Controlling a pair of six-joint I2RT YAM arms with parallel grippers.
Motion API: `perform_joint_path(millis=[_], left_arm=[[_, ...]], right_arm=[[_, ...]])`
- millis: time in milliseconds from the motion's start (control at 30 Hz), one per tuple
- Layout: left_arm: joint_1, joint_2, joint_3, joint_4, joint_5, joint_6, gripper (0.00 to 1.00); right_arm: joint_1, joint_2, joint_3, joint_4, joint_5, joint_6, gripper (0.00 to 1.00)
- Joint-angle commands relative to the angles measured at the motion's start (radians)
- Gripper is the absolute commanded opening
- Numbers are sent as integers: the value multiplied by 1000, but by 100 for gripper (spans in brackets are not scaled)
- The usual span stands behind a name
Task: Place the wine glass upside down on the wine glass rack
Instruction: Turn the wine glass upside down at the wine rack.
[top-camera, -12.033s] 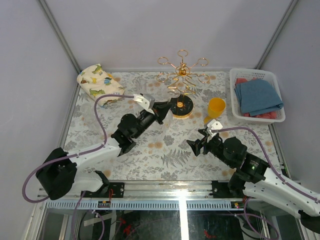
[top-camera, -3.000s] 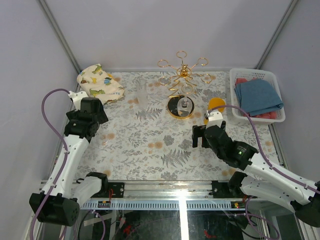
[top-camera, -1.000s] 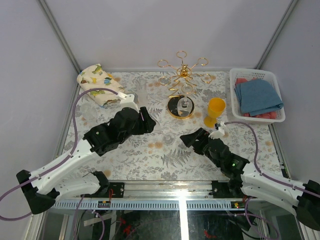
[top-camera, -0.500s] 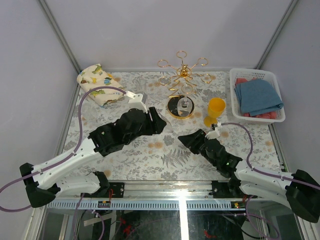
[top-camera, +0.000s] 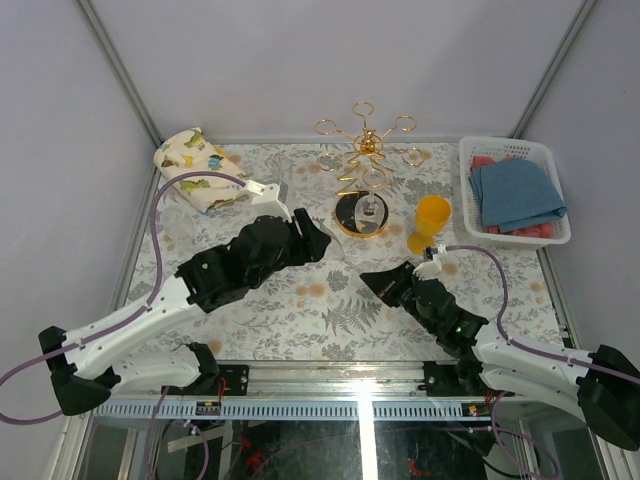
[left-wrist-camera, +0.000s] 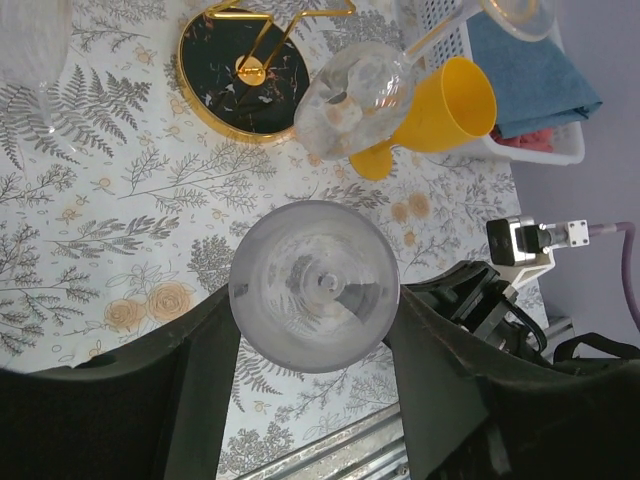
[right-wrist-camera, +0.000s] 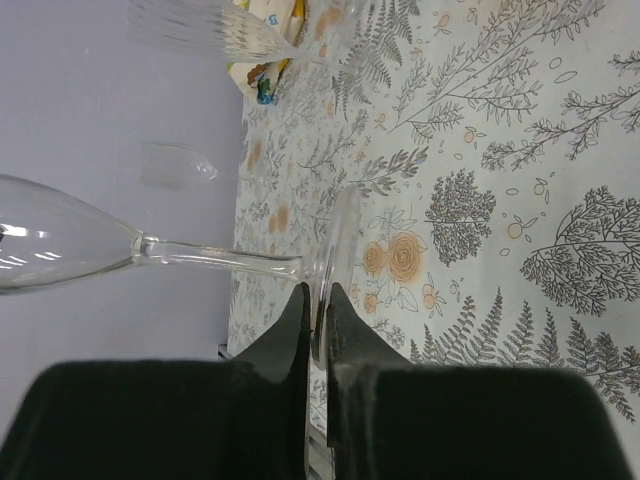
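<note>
— Item: wine glass. Held how?
— Bowl gripped in our half-open left jaws; foot pinched in our closed right jaws. Step, we judge: handover. Next: left releases, right inverts toward wine glass rack, beyond both jaws.

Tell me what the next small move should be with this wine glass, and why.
Probably open the left tool: it grips the wine glass by the bowl, while the right tool is shut on its foot and could take over.
</note>
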Motion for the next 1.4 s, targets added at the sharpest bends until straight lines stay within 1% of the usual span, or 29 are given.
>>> perform_joint_path(millis=[0, 133, 200, 400, 533, 633, 700, 767, 867, 933, 1033, 1167, 1233, 1367], left_arm=[[-17, -13, 14, 83, 27, -9, 51], [-16, -52, -18, 100, 26, 1, 75], [-17, -74, -28, 103, 23, 13, 84], [-17, -142, -31, 99, 38, 115, 99], [-16, -198, -25, 59, -19, 187, 100], [-16, -228, -19, 26, -68, 247, 100], [-16, -236, -25, 15, -91, 283, 100], [-17, -234, -20, -13, -94, 315, 100], [-16, -212, 13, -66, -60, 346, 100], [-17, -201, 24, -75, -32, 356, 100], [-15, -192, 23, -72, 13, 380, 100], [-16, -180, 19, -62, 52, 417, 100], [-15, -177, 17, -53, 78, 433, 100], [-17, -162, 7, -36, 122, 451, 100]], right_arm=[[4, -31, 19, -23, 76, -83, 0], [4, -82, 22, -84, 103, -124, 0], [4, -115, 20, -115, 116, -144, 0], [4, -239, 24, -251, 162, -247, 0], [3, -312, 52, -371, 186, -374, 0], [4, -351, 105, -436, 162, -539, 0], [3, -346, 162, -492, 136, -649, 0], [4, -321, 224, -567, 143, -717, 1], [4, -289, 285, -637, 131, -838, 2], [4, -268, 294, -615, 111, -922, 0], [4, -232, 324, -630, 85, -1012, 0], [5, -210, 370, -642, 22, -1104, 0], [4, -206, 392, -649, -61, -1157, 0], [14, -176, 426, -651, -113, -1185, 0]])
